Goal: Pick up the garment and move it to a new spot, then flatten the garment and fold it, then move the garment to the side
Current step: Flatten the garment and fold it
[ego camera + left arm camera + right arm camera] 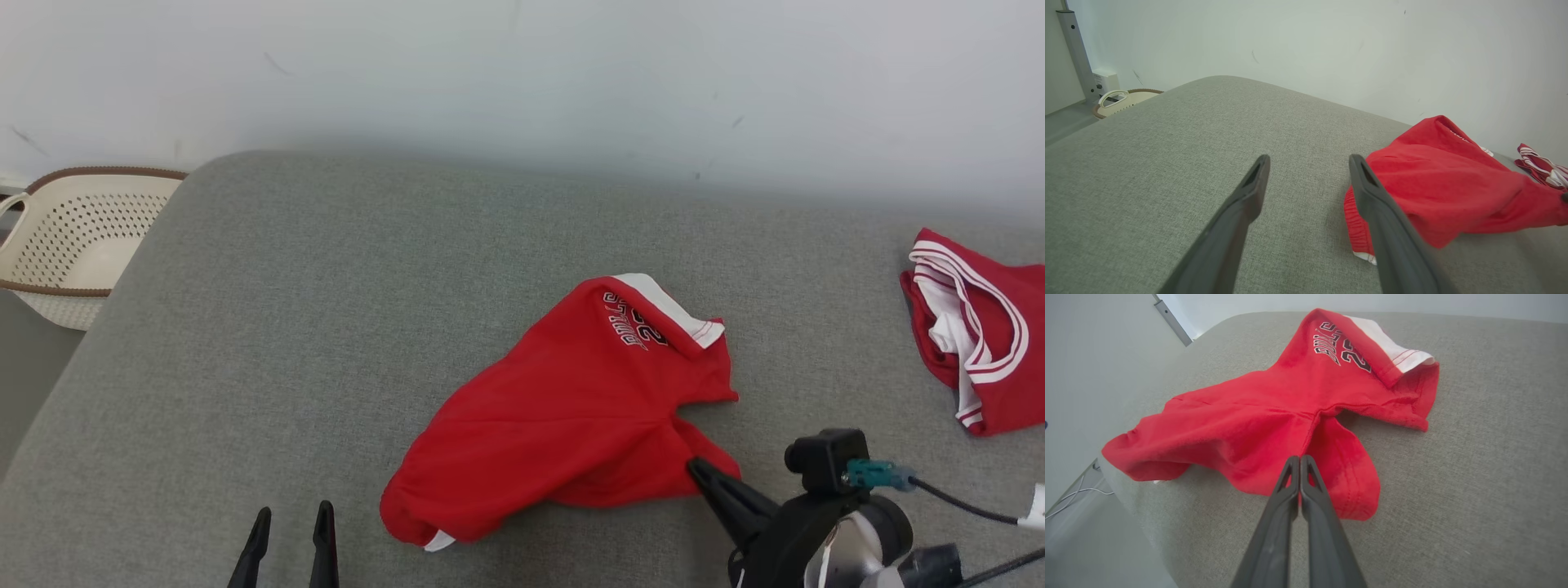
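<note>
The garment (571,408) is a pair of red shorts with a white trim and black lettering, lying crumpled right of centre on the grey padded surface (326,327). My right gripper (694,467) is at its near right edge, fingers shut together on a fold of the red fabric; in the right wrist view its closed tips (1299,458) meet at a seam of the garment (1274,416). My left gripper (294,518) stands open over bare surface to the left of the waistband. In the left wrist view, its fingers (1308,159) are spread and the garment (1445,183) lies just right of them.
A second red and white garment (980,327) lies bunched at the far right edge of the surface, also visible in the left wrist view (1541,167). A cream perforated basket (73,237) stands off the surface at the left. A pale wall runs behind.
</note>
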